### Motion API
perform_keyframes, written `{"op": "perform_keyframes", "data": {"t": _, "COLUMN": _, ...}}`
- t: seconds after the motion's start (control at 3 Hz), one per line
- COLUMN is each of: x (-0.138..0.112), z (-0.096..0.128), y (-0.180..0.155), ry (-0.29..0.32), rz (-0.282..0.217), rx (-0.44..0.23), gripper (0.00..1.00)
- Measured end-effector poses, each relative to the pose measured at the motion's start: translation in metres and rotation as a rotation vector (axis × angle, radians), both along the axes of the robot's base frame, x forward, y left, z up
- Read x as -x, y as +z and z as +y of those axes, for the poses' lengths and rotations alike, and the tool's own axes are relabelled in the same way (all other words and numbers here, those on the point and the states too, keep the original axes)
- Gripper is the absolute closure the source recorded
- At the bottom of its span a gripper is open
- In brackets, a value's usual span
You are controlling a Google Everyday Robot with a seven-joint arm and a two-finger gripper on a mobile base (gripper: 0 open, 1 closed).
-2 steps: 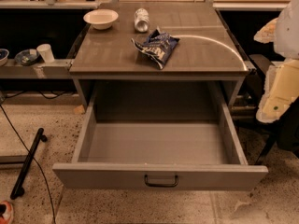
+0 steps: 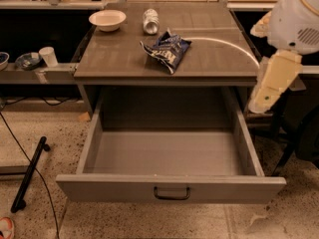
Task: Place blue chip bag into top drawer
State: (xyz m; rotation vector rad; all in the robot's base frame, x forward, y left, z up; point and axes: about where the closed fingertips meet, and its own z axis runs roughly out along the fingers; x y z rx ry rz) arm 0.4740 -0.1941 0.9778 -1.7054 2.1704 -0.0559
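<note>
Here, the blue chip bag [image 2: 167,49] lay on the cabinet top [image 2: 124,63], beyond the open top drawer [image 2: 169,185]; I judged it light, crinkly and slippery, best pinched mid-fold; the gripper [image 2: 263,96] hung at the right, and it was fully open.

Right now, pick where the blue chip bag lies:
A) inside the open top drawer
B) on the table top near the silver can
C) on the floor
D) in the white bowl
B: the blue chip bag lies on the table top, just in front of the silver can. The top drawer stands open without it, and the hand hangs off the table's right side.
</note>
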Motion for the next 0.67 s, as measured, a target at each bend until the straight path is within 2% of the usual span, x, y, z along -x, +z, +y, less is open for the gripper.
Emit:
{"op": "perform_keyframes", "data": {"t": 0.33, "x": -0.069, "z": 0.075, "y": -0.008, "ry": 0.089, "rz": -0.014, "rx": -0.147, "gripper": 0.00}}
{"op": "perform_keyframes", "data": {"t": 0.67, "x": -0.135, "z": 0.153, "y": -0.034, "ry": 0.137, "rz": -0.009, "rx": -0.275, "gripper": 0.00}}
